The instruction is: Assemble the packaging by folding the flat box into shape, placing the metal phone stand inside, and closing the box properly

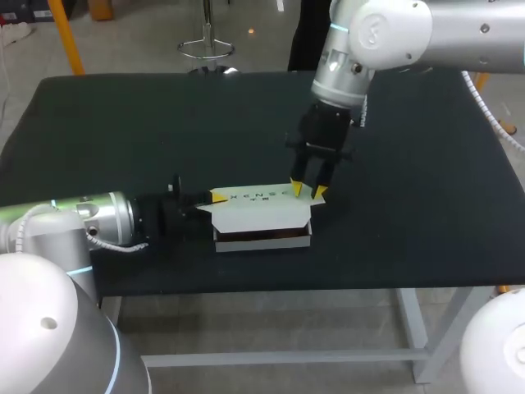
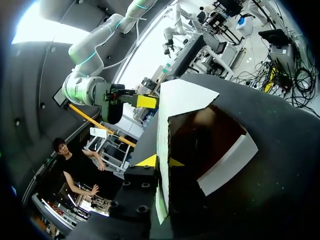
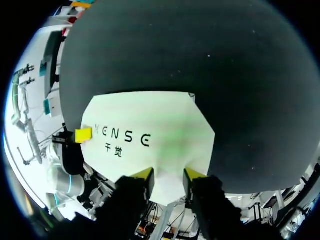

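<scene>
Head view — box point(image 1: 262, 218), fingers point(image 1: 297, 190) at both ends

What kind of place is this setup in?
Likely a robotics lab bench: the left arm and right arm work over a black table on a white cardboard box.

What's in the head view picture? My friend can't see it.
A white box sits on a black table. The left gripper grips its left end, and the right gripper touches the lid's right end from above.
</scene>
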